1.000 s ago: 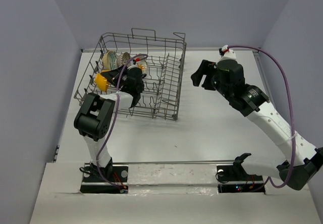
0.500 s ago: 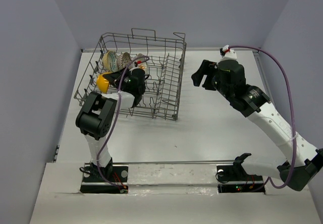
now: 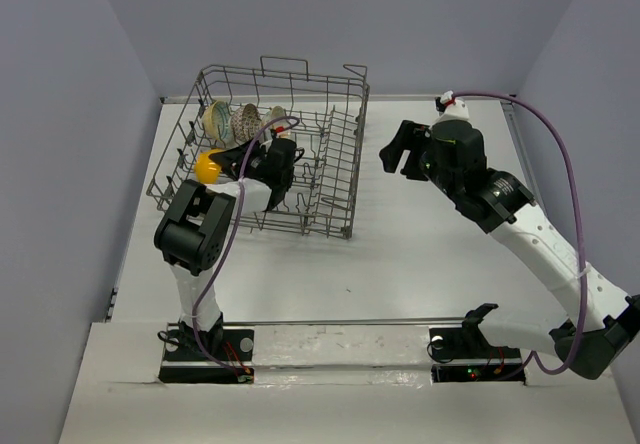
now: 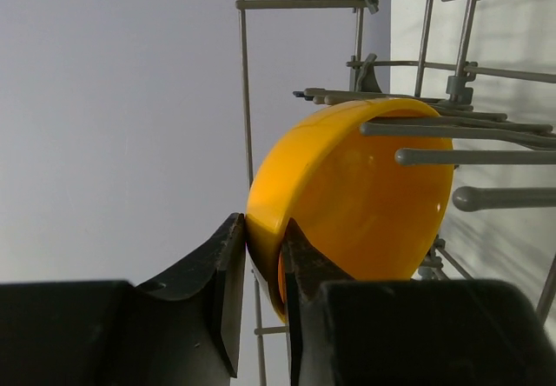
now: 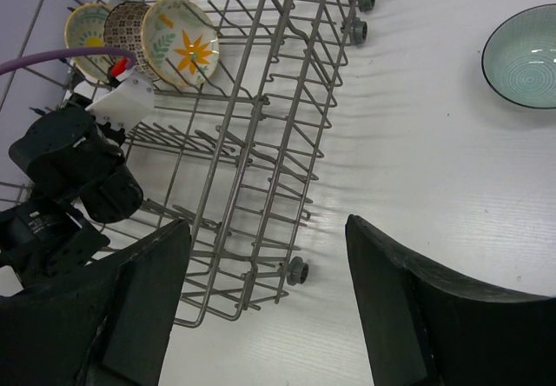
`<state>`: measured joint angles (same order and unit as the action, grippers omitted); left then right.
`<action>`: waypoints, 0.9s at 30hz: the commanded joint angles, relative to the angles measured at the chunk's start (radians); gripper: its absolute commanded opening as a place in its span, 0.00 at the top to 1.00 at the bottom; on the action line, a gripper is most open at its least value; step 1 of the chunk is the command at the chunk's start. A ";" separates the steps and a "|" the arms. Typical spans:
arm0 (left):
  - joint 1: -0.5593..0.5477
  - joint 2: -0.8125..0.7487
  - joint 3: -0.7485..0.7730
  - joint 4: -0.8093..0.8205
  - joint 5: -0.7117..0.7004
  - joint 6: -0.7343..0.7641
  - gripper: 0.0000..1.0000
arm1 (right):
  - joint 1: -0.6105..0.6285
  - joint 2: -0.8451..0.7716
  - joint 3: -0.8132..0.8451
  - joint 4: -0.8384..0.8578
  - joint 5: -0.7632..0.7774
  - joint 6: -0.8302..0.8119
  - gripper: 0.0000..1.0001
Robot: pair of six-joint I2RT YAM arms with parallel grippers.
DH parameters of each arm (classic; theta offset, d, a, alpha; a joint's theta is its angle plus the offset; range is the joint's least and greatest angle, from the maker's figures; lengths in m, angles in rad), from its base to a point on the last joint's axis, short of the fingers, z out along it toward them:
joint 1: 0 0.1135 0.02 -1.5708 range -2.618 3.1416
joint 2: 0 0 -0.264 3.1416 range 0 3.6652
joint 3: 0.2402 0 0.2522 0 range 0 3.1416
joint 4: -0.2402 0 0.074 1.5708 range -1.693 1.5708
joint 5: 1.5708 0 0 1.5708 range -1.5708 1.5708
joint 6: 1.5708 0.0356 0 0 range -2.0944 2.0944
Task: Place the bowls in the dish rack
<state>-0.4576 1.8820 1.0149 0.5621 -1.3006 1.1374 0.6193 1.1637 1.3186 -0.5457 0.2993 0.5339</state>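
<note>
Left tool [image 4: 261,229]: fingers either side of orange-yellow bowl [image 4: 365,203] rim, bowl standing among dish rack [image 3: 345,154] tines; clamped or released, cannot tell. Right tool [image 3: 392,151]: jaws spread, empty, above tabletop [image 5: 434,186]. Teal bowl [image 5: 521,56] on tabletop, outside rack.

No text, label, brand, number or sign could be read on the bowls [image 5: 182,43], the rack [image 3: 340,154] or the desk [image 3: 420,254].

Robot lab cell: white table [image 3: 420,254], plain grey walls [image 3: 400,14].
</note>
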 commanded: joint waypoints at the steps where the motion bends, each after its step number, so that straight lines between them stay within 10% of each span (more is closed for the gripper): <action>1: -0.004 0.023 0.044 -0.293 0.037 -0.228 0.71 | 0.002 -0.029 -0.010 0.036 0.012 -0.015 0.23; 27: 0.066 -0.027 0.206 -0.691 0.328 -0.642 0.67 | 0.002 -0.032 -0.005 0.027 0.008 -0.017 0.23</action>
<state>-0.4366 1.8641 1.2125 -0.0502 -1.2037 0.6449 0.6193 1.1580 1.3079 -0.5465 0.2989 0.5323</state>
